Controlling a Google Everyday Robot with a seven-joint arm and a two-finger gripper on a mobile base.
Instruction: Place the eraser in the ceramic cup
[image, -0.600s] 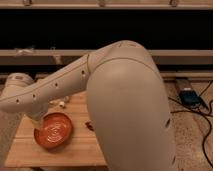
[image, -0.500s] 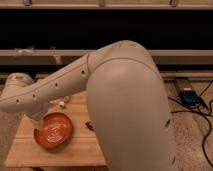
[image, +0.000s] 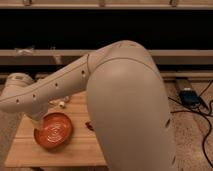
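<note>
Pincer (image: 36, 121) well above bowl's (image: 53, 131) left rim; eraser hidden (cup too).

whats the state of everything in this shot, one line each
tool: at the end of the arm, well above the orange bowl's left rim
orange bowl: upright on the wooden table, nothing seen inside
dark red object: lying on the table right of the bowl
small pale object: on the table behind the bowl
eraser, ceramic cup: not visible; the arm hides much of the table
</note>
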